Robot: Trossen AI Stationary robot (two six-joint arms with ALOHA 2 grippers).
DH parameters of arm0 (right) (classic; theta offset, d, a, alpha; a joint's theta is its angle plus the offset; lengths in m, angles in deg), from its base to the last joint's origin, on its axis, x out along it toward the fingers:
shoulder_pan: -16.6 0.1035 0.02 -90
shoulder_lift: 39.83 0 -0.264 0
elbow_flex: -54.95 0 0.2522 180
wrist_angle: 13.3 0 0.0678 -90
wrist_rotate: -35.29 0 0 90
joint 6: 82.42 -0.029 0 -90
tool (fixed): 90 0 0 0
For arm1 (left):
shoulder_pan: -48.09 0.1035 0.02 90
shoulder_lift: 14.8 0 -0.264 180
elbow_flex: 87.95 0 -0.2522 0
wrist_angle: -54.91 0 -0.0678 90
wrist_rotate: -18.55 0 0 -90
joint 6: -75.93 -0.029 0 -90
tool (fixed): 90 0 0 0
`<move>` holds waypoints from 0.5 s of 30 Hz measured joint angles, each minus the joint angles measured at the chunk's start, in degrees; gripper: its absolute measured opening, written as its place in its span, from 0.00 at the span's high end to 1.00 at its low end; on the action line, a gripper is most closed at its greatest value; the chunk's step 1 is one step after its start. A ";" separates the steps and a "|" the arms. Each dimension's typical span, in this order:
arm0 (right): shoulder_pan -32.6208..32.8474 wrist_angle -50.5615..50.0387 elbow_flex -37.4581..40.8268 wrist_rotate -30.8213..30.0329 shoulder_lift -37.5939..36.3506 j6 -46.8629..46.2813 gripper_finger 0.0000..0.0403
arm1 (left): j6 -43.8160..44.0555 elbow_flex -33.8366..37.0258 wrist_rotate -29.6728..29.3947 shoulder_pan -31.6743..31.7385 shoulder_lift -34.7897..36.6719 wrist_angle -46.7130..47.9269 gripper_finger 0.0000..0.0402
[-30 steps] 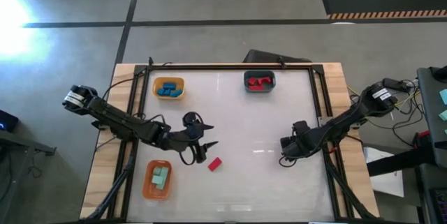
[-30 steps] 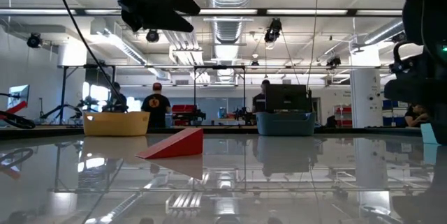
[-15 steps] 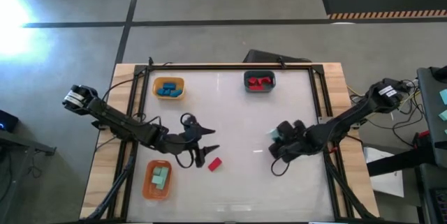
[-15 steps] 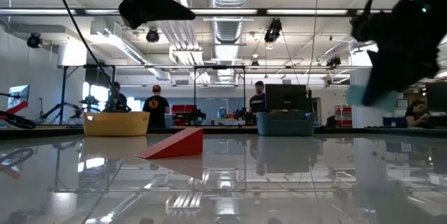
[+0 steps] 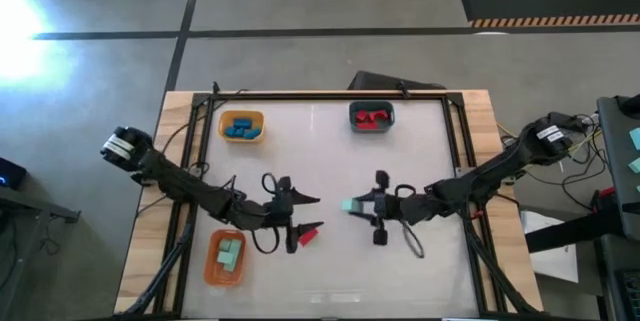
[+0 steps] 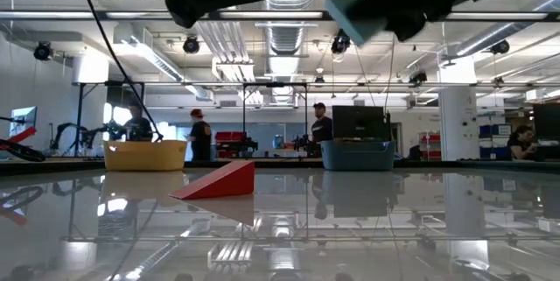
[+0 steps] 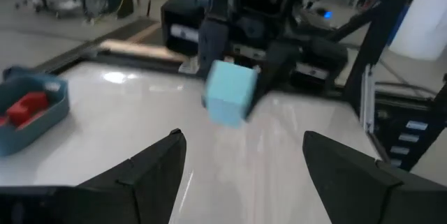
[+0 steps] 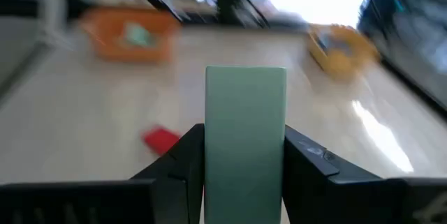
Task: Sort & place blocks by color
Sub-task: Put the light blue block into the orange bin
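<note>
My right gripper [image 5: 364, 206] is over the middle of the table, shut on a pale mint-green block [image 5: 351, 205], which shows high up in the low view [image 6: 353, 10] and large in the right wrist view [image 8: 246, 133]. One red block [image 5: 310, 231] lies flat on the table, also seen in the low view [image 6: 219, 181]. My left gripper [image 5: 304, 218] hovers open just left of that red block, its fingers spread wide [image 7: 241, 165]. The yellow tray [image 5: 241, 114] holds blue blocks, the dark teal tray [image 5: 371, 107] holds red blocks, and the orange tray [image 5: 212, 261] holds mint blocks. My right gripper pinches the mint block's two opposite sides [image 8: 209, 147] between its two fingers [image 8: 183, 161]. The fingers lie level and point toward the table's left. The block is lifted clear of the table, and its front end sticks out past the fingertips.
The three trays sit near the table's far edge and its near left corner. A dark frame [image 5: 330, 94] runs round the tabletop. The two grippers face each other close together over the middle. People stand in the room far behind the table.
My right gripper has travelled from the table's right side toward the left and upward, carrying the mint block clear of the table to its middle. My left gripper has crept slightly toward the near edge, closer to the red block, which has stayed put.
</note>
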 joint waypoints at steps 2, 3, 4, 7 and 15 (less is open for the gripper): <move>-0.21 6.63 0.90 4.39 0.85 4.33 0.70 | -2.58 0.01 0.00 0.01 -1.61 -4.67 0.32; -0.49 9.40 1.18 6.75 1.46 6.06 0.70 | -4.24 0.02 0.02 0.01 -2.58 -7.87 0.32; -0.79 11.63 1.29 8.48 2.05 7.17 0.70 | -6.15 0.02 0.02 0.01 -3.60 -11.20 0.32; -1.73 15.40 1.36 11.76 3.82 9.05 0.70 | -12.63 -0.33 0.12 0.16 -7.18 -21.55 0.32; -4.11 18.29 1.38 17.15 6.07 10.09 0.70 | -21.17 -2.00 1.06 0.33 -14.70 -34.15 0.32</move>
